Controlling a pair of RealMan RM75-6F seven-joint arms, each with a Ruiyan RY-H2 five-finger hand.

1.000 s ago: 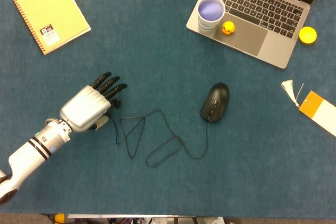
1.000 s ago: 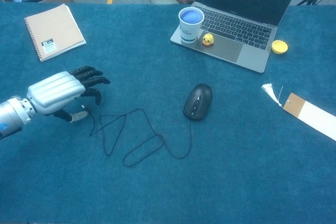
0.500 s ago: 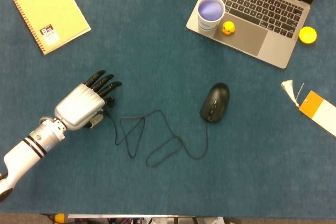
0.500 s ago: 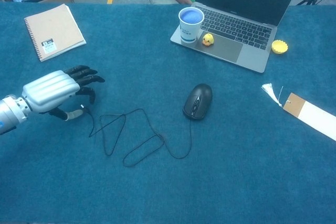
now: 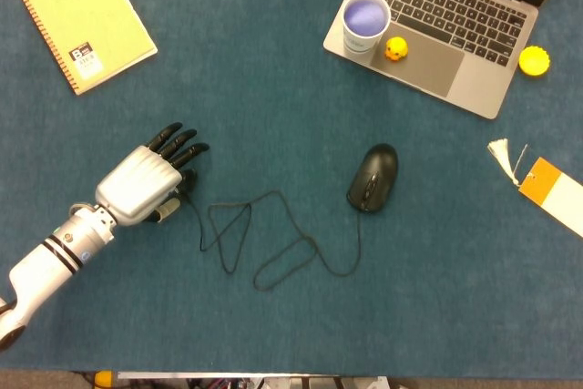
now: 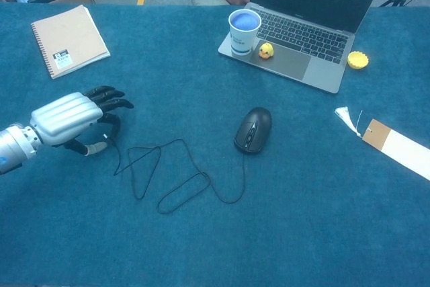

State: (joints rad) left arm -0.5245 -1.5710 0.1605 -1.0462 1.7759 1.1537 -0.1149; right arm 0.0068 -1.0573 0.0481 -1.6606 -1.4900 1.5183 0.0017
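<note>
Visible only from the chest camera: the pale plug end of the thin black mouse cable [image 6: 161, 173] under the silver-backed left hand [image 6: 70, 119], cable trailing rightward in loops to the black computer mouse [image 5: 373, 177] mid-table.

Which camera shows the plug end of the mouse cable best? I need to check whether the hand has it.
The chest view: the plug shows side-on under the left hand, apparently not yet pinched. The head view looks down, so the hand covers most of the plug.
</note>
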